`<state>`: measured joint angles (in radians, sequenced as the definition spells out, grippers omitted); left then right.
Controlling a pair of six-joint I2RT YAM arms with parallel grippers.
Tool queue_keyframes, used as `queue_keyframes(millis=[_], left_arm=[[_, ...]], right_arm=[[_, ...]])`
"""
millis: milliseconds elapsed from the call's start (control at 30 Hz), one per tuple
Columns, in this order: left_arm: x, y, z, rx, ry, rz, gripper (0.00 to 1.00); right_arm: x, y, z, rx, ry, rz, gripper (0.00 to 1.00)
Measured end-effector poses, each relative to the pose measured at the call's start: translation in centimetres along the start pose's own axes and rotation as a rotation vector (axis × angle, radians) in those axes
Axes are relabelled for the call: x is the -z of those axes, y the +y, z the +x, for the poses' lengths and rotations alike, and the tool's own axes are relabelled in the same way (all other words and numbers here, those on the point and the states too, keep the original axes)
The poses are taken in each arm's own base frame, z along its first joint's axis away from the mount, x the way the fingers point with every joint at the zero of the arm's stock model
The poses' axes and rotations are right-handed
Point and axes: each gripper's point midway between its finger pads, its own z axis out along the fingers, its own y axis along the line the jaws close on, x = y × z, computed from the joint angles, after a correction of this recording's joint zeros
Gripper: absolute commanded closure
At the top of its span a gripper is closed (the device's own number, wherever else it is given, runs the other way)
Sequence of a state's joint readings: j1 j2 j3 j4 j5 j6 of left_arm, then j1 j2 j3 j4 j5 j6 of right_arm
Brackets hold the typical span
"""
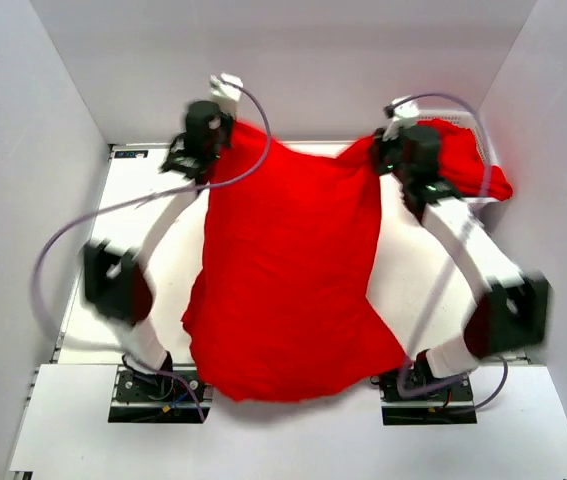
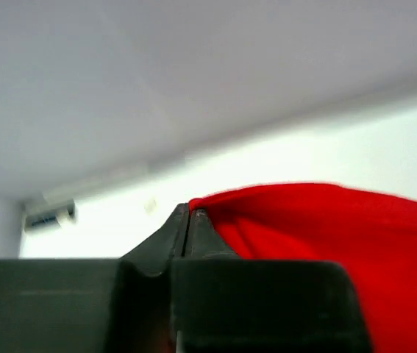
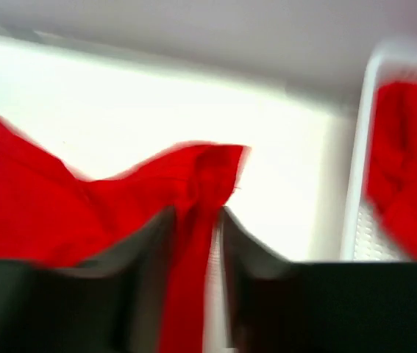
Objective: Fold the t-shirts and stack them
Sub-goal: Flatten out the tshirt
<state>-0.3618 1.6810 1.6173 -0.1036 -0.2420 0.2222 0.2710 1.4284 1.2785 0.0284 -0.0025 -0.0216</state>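
A bright red t-shirt [image 1: 288, 270] hangs spread between my two grippers at the far end of the table, and its lower part drapes to the near edge. My left gripper [image 1: 225, 135] is shut on its far left corner; the left wrist view shows the jaws [image 2: 188, 213] closed on the red edge [image 2: 326, 235]. My right gripper [image 1: 383, 148] is at the far right corner. In the blurred right wrist view its jaws [image 3: 197, 213] stand apart, with a bunched strip of shirt [image 3: 31, 206] between them and light showing beside it.
A white lattice basket [image 1: 490, 150] stands at the back right, right of my right gripper, with another red t-shirt [image 1: 463, 165] hanging over its rim; both show in the right wrist view [image 3: 359, 184] [image 3: 407, 162]. White walls enclose the table on three sides.
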Motion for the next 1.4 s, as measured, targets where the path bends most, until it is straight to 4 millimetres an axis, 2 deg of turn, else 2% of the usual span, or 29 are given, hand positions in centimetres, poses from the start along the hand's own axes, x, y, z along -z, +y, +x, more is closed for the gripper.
queue_keyframes(millis=[33, 67, 100, 133, 200, 233, 300, 367, 500, 600, 700, 767, 833, 933, 1033, 1100, 1267, 1333, 1400], left_arm=[[-2.5, -0.8, 4.4, -0.012, 0.097, -0.001, 0.28], [-4.8, -1.3, 8.3, -0.011, 0.190, -0.003, 0.12], [-7.0, -1.7, 11.9, -0.008, 0.263, -0.008, 0.00], [-8.7, -1.9, 15.2, -0.006, 0.336, -0.013, 0.00], [-11.1, -1.9, 20.2, 0.008, 0.440, -0.025, 0.00], [-12.1, -1.8, 22.1, 0.015, 0.476, -0.026, 0.00], [-12.9, -1.5, 24.5, 0.027, 0.527, -0.026, 0.00], [-12.7, -0.9, 25.1, 0.040, 0.548, -0.025, 0.00], [-11.9, -0.7, 21.8, 0.086, 0.490, -0.002, 0.00], [-9.5, -0.9, 18.9, 0.135, 0.458, 0.013, 0.00], [-5.3, -1.7, 17.7, 0.204, 0.464, 0.031, 0.00], [-1.5, -2.6, 18.9, 0.263, 0.512, 0.054, 0.00], [1.8, -3.7, 21.0, 0.315, 0.570, 0.075, 0.00], [6.3, -5.9, 25.9, 0.380, 0.697, 0.114, 0.00], [10.3, -7.7, 30.9, 0.425, 0.840, 0.137, 0.00], [11.9, -8.4, 32.9, 0.444, 0.911, 0.144, 0.00], [10.8, -9.2, 32.8, 0.479, 0.908, 0.143, 0.00], [9.4, -9.3, 32.6, 0.486, 0.904, 0.134, 0.00], [7.5, -9.4, 32.3, 0.490, 0.903, 0.125, 0.00]], right_arm=[[-1.9, -0.4, 3.2, -0.025, 0.077, 0.015, 0.43], [-3.8, -0.9, 6.1, -0.042, 0.146, 0.031, 0.16], [-5.4, -1.2, 8.9, -0.060, 0.217, 0.040, 0.10], [-6.9, -1.5, 11.6, -0.069, 0.290, 0.047, 0.10], [-9.3, -1.9, 14.7, -0.077, 0.376, 0.051, 0.10], [-10.4, -2.1, 15.6, -0.079, 0.404, 0.052, 0.10], [-11.8, -2.2, 16.0, -0.082, 0.418, 0.048, 0.10], [-12.0, -2.0, 15.2, -0.082, 0.405, 0.030, 0.10], [-11.9, -1.3, 12.7, -0.085, 0.354, -0.009, 0.10], [-11.6, -0.5, 11.8, -0.093, 0.337, -0.048, 0.10], [-11.3, 0.4, 12.0, -0.113, 0.346, -0.093, 0.10], [-11.0, 1.1, 12.8, -0.131, 0.371, -0.122, 0.10], [-10.6, 1.9, 13.6, -0.151, 0.400, -0.153, 0.10], [-10.5, 3.0, 14.7, -0.177, 0.433, -0.191, 0.10], [-10.9, 3.9, 16.6, -0.201, 0.475, -0.215, 0.10], [-11.2, 4.5, 18.6, -0.220, 0.517, -0.225, 0.10], [-11.5, 5.5, 24.1, -0.280, 0.639, -0.218, 0.10], [-11.3, 5.4, 25.5, -0.301, 0.673, -0.201, 0.10], [-11.2, 5.2, 25.9, -0.315, 0.677, -0.183, 0.10]])
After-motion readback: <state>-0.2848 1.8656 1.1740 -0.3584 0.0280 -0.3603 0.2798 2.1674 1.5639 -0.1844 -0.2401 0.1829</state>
